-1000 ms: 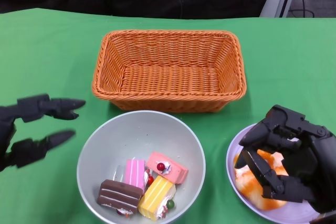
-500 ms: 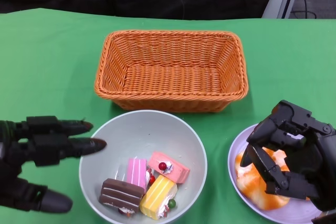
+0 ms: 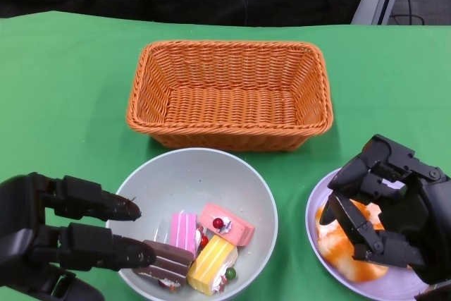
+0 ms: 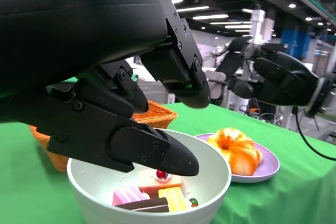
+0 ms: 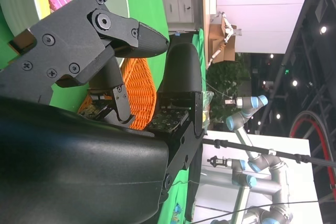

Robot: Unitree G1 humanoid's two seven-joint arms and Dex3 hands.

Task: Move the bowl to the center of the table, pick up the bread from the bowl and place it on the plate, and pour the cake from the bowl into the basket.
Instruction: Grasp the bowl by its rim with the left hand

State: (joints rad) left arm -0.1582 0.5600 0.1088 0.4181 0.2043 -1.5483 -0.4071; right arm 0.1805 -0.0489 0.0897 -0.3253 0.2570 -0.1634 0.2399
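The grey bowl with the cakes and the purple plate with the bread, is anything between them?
No. In the head view only bare green tablecloth separates the round grey bowl from the purple plate.

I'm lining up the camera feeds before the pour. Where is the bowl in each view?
Head view: the bowl sits low and centre, just in front of the basket, with the left hand's fingers over its near-left rim.
Right wrist view: only a grey slice of it shows at the upper left, beyond the fingers.
Left wrist view: it fills the bottom middle, under the fingers.
Shared landmark: the orange wicker basket, visible in all three.
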